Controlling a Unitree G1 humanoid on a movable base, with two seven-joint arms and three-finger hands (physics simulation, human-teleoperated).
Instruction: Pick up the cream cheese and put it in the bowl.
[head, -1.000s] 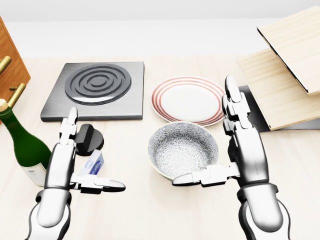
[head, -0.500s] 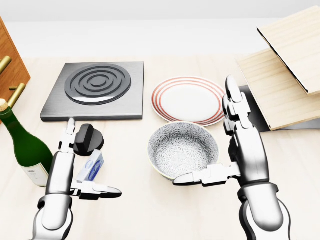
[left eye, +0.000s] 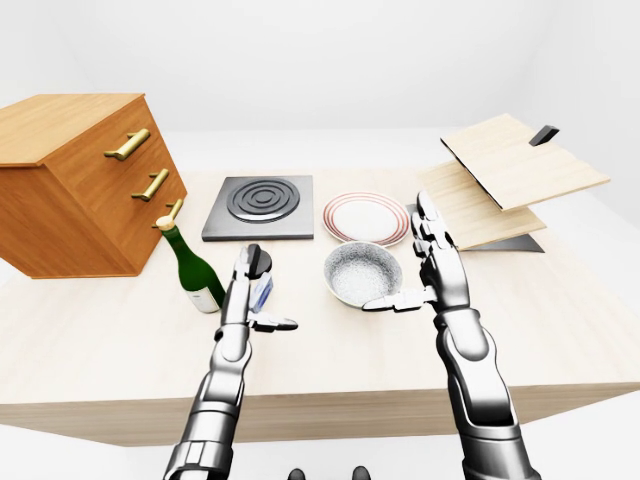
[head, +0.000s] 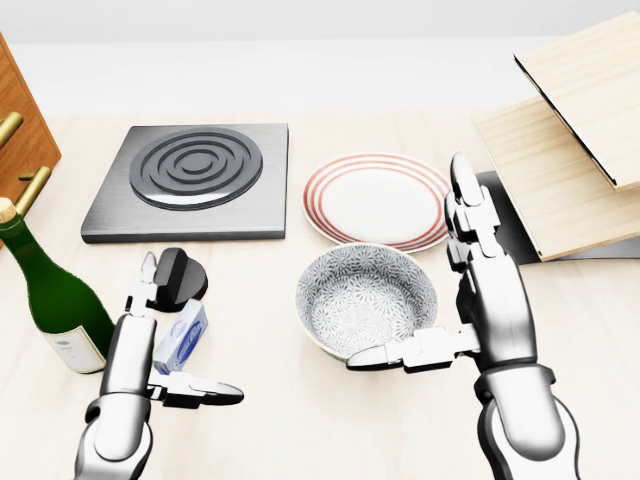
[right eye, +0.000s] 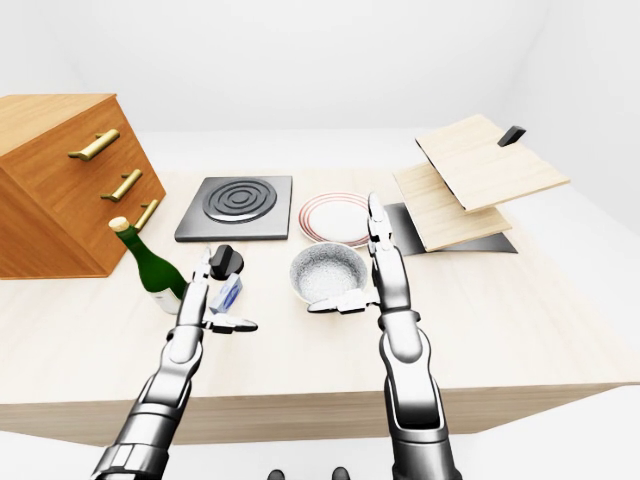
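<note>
A pale wooden bench (head: 330, 420) carries everything. The cream cheese (head: 182, 336) is a small white and blue carton lying near the left, just to the right of the left hand (head: 150, 345), near side of a black knob-like object (head: 176, 277). It looks light, stiff-sided and box-shaped, with smooth printed faces that could slip, so it probably wants a gentle pinch across its two long flat sides, thumb on one and fingers on the other. Too hard a squeeze might dent it.

The left hand is spread, nothing held: its fingers point away along the carton's left side and its thumb reaches right across the carton's near end. Whether any finger touches the carton is hard to tell from these views. The right hand (head: 470, 290) is also spread and empty, raised just to the right of the bowl (head: 367, 298), thumb reaching toward the bowl's near rim.

Counted: one cream cheese carton; one patterned grey bowl, empty, at centre; one red-ringed plate (head: 377, 200) just beyond the bowl; one square hotplate (head: 192, 180) at far left; one green bottle (head: 53, 295) on the left; one wooden drawer cabinet (left eye: 75, 180) with three brass handles; two tilted wooden boards (left eye: 505, 180) on a dark stand at right.
</note>
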